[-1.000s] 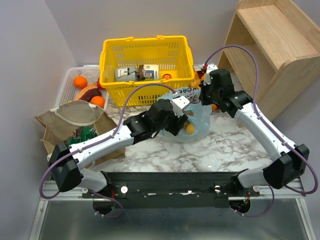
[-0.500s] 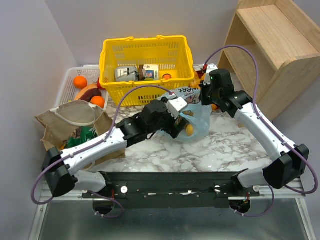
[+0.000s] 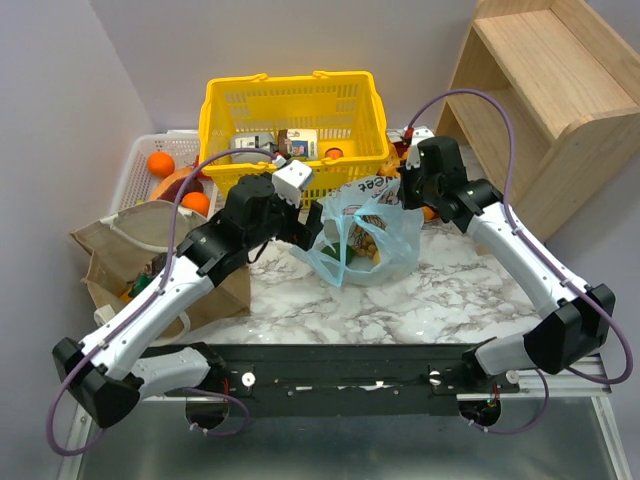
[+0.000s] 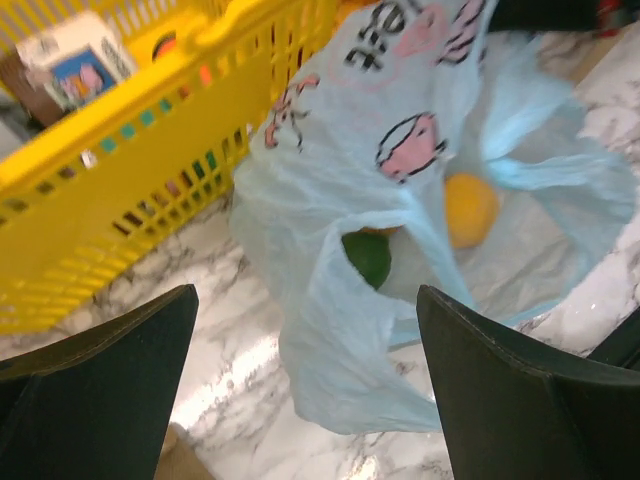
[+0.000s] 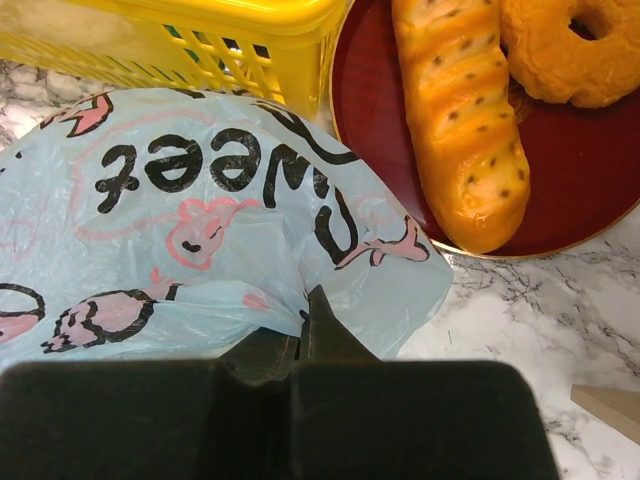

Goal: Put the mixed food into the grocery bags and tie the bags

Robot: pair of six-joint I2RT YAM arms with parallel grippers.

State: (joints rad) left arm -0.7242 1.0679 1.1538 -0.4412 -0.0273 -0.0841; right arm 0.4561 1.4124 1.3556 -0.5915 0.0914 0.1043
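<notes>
The light-blue bag [image 3: 372, 238] with the pink cartoon print stands on the marble table in front of the yellow basket. An orange [image 4: 470, 208] and a green fruit [image 4: 368, 258] lie inside it. My left gripper [image 3: 303, 222] is open and empty just left of the bag; in the left wrist view [image 4: 305, 292] the bag's near flap [image 4: 350, 340] hangs between the spread fingers without touching them. My right gripper [image 3: 405, 190] is shut on the bag's far edge, pinching the plastic [image 5: 308, 312]. The tan bag [image 3: 150, 238] with white handles stands at the left.
The yellow basket [image 3: 290, 110] holds cartons. A white tray [image 3: 135, 165] at back left holds oranges [image 3: 160, 163]. A dark red plate [image 5: 375, 95] with a bread loaf [image 5: 460, 110] and a doughnut [image 5: 580, 45] sits right of the basket. A wooden shelf [image 3: 540, 90] stands at right.
My left gripper has pulled out of the bag's mouth and moved left and back, and is now open. The bag's left side stands up more. The right gripper has held still.
</notes>
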